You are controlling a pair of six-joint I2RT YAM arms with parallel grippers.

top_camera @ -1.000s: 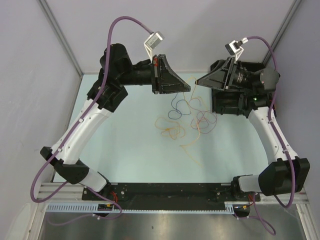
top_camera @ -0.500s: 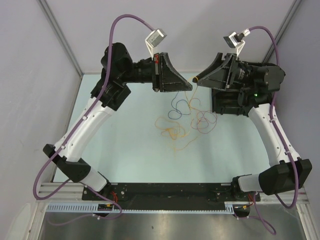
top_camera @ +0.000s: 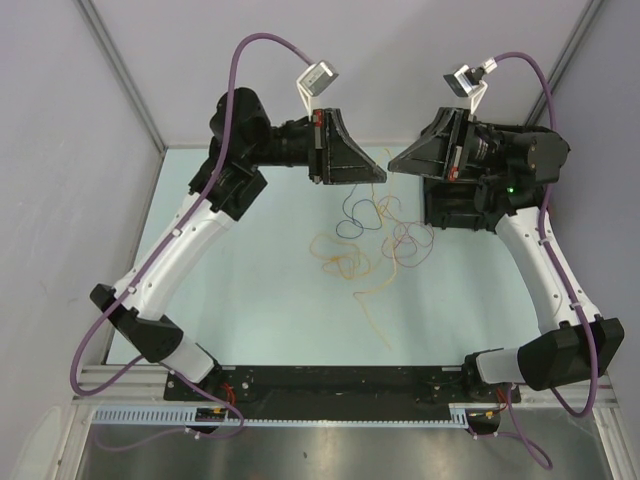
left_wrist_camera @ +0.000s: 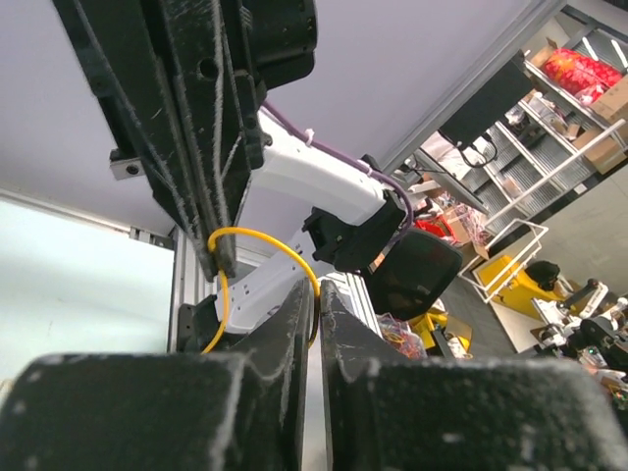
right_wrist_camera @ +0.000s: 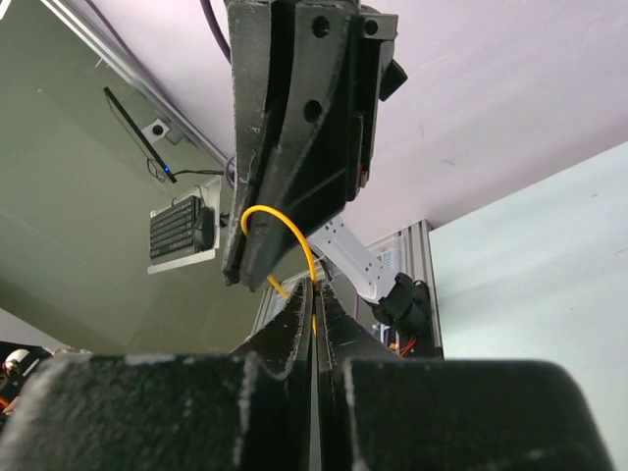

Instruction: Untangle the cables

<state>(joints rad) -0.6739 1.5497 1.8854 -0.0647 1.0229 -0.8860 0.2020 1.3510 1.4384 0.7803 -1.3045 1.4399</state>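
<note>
The cables (top_camera: 375, 235) lie in a loose heap at the middle of the pale table: orange (top_camera: 335, 255), dark blue (top_camera: 355, 215), and red and purple (top_camera: 415, 240) curls. Above the heap my two grippers meet tip to tip. My right gripper (top_camera: 392, 164) (right_wrist_camera: 314, 287) is shut on a yellow cable (right_wrist_camera: 280, 221) (left_wrist_camera: 260, 238), which arcs across to my left gripper (top_camera: 384, 173) (left_wrist_camera: 317, 292). The left jaws stand a narrow slit apart, and the yellow cable runs into that slit. From the grippers a yellow strand (top_camera: 377, 322) hangs down and trails toward the near edge.
Grey walls close in the table (top_camera: 260, 300) at the left, back and right. A black base and metal rail (top_camera: 320, 415) run along the near edge. Thick purple hoses (top_camera: 250, 45) loop over both arms.
My right gripper has shut on the yellow cable. The left jaws have parted a little. The yellow strand's free end has swung nearer on the table.
</note>
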